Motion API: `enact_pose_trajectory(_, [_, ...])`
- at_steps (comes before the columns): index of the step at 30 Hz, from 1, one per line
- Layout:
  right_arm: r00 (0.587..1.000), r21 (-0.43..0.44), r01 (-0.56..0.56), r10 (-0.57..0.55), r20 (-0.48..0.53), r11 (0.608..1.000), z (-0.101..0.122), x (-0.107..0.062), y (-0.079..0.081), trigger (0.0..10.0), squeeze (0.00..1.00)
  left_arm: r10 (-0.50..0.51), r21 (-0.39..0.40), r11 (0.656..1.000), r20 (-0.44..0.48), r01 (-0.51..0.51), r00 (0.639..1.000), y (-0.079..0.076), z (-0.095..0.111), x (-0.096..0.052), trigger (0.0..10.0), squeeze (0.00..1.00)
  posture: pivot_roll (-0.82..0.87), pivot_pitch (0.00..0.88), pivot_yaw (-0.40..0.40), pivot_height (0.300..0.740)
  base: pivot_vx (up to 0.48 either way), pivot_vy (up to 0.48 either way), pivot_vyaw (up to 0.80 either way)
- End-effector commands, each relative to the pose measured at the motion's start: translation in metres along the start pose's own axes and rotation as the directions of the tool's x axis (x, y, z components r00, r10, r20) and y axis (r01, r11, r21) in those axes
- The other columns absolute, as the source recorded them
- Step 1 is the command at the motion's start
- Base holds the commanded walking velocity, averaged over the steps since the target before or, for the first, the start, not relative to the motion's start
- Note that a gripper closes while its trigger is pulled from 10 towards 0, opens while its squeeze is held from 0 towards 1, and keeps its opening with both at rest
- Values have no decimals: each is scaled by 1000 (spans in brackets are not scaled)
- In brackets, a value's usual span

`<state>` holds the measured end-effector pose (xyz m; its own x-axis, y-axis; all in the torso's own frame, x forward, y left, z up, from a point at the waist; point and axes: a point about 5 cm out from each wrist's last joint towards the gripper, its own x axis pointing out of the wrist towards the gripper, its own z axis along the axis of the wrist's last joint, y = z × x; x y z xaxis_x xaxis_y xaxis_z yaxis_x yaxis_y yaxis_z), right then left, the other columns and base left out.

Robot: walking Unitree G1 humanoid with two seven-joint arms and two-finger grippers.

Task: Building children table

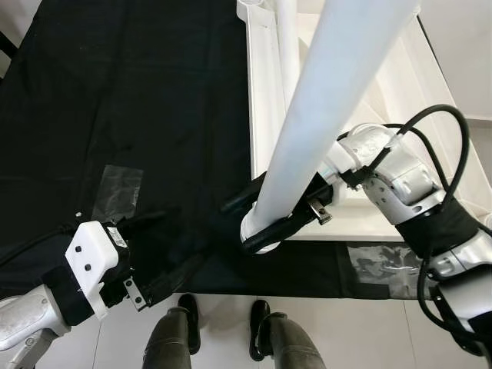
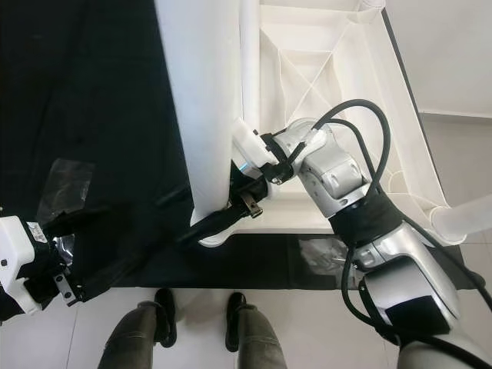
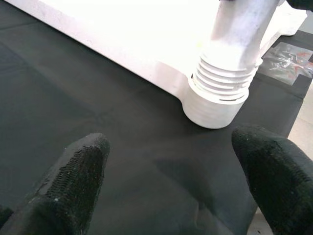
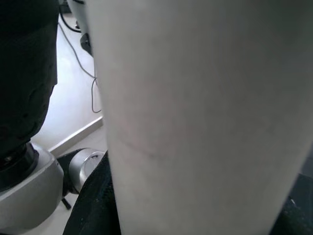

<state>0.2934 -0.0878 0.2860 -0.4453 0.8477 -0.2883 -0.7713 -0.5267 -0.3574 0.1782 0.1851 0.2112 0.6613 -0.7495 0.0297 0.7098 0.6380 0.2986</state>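
The white tabletop (image 2: 330,46) lies upside down on a black cloth (image 1: 138,92). A long white table leg (image 1: 323,100) stands nearly upright, and its threaded lower end (image 3: 220,83) sits at the tabletop's near corner socket (image 3: 212,107). My right gripper (image 1: 265,219) is shut on this leg just above its base, one black finger on each side. The right wrist view shows the leg's pale shaft (image 4: 195,117) up close. My left gripper (image 1: 173,250) hovers low over the cloth to the left of the leg, open and holding nothing, its fingertips (image 3: 73,181) pointing at the socket.
A second white leg (image 2: 250,54) lies further back along the tabletop's left rim, and another leg (image 2: 465,219) stands at the near right corner. Clear plastic bags lie on the cloth at the left (image 1: 117,188) and near the front edge (image 1: 384,265). My feet (image 1: 223,323) stand on pale floor.
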Motion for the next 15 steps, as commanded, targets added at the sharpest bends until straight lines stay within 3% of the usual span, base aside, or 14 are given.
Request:
enact_pose_trajectory(1, [998, 82, -26, 30, -57, 996, -20, 2, 9, 10000, 0, -29, -5, 1000, -7, 29, 1000, -6, 1, -1, 10000, 0, 118, 448, -102, 740, 0, 0, 0])
enact_pose_trajectory(10, [992, 52, -42, 48, -120, 998, -24, 0, 10, 10000, 0, -30, -10, 1000, -8, 30, 1000, -8, 0, 0, 10000, 0, 117, 442, -101, 740, 0, 0, 0])
enact_pose_trajectory(15, [997, 63, -14, 19, -77, 998, -27, -2, 12, 10000, 0, -34, -9, 999, -10, 34, 999, -9, -1, 1, 10000, 0, 119, 435, -100, 740, 0, 0, 0])
